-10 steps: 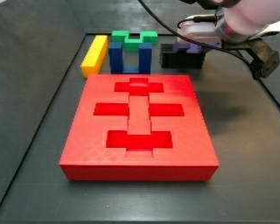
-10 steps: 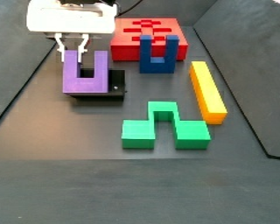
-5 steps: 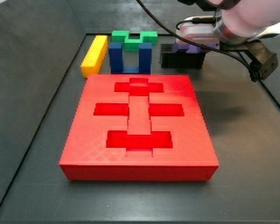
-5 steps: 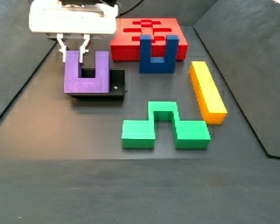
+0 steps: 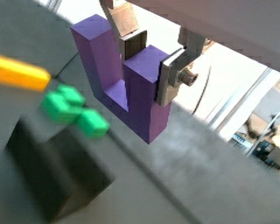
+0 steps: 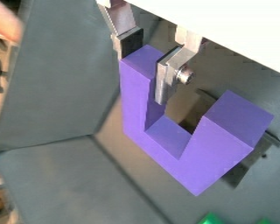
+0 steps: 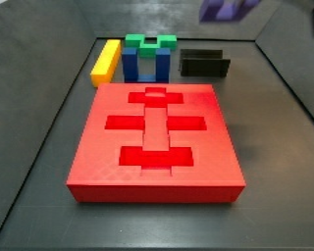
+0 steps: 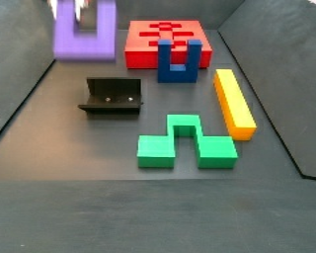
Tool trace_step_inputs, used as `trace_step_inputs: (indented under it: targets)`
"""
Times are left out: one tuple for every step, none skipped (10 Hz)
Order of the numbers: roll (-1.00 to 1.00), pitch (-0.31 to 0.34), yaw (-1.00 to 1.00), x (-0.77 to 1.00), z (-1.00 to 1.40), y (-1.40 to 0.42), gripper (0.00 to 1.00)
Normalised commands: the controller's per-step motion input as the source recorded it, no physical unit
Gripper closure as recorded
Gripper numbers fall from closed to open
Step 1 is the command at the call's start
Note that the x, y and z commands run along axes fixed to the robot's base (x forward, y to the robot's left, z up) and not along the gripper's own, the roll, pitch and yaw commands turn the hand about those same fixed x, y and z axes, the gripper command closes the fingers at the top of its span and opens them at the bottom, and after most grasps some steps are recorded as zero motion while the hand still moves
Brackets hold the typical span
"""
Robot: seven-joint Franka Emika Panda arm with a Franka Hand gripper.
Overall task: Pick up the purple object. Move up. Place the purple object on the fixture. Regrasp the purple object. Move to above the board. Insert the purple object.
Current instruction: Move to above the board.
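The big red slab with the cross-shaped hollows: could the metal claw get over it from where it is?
Probably yes. The gripper, clamped on one prong of the purple U-shaped block, hangs high above the floor; nothing stands over the red board.

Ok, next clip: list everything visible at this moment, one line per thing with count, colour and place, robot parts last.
purple object: one, violet U-shaped block, lifted clear of the floor, one prong between the fingers.
fixture: one, dark grey-black, on the floor, nothing on it.
board: one, red slab with darker recesses, flat on the floor.
blue block: one, blue U shape, standing upright beside the board.
green block: one, green, flat on the floor in a side view.
yellow bar: one, yellow, lying along the floor.
gripper: one, silver fingers with dark pads, raised in the air, closed on one prong of the purple object.
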Motion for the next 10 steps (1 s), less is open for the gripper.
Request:
trace_step_inputs:
  targets:
    - [-0.01,-0.002,0.01,-0.02,1.40,0.00,1.00]
    - [-0.01,0.004,0.00,0.00,1.40,0.01,1.00]
    - [-0.01,0.029,-0.01,0.00,0.74,-0.01,1.00]
    - [0.00,0.048,-0.01,0.03,0.24,0.00,1.00]
    - [-1.00,0.104,-0.09,-1.40,0.28,-1.36,1.00]
    - [-1.00,0.098,-0.09,-1.40,0.28,-1.34,1.00]
    - [-1.00,0.054,-0.07,-1.40,0.26,-1.21,1.00]
    - [-1.00,0.049,-0.07,-1.40,0.24,-1.19,1.00]
    - [-1.00,0.047,-0.06,-1.40,0.25,-1.18,1.00]
    - [-1.00,0.045,-0.05,-1.40,0.25,-1.16,1.00]
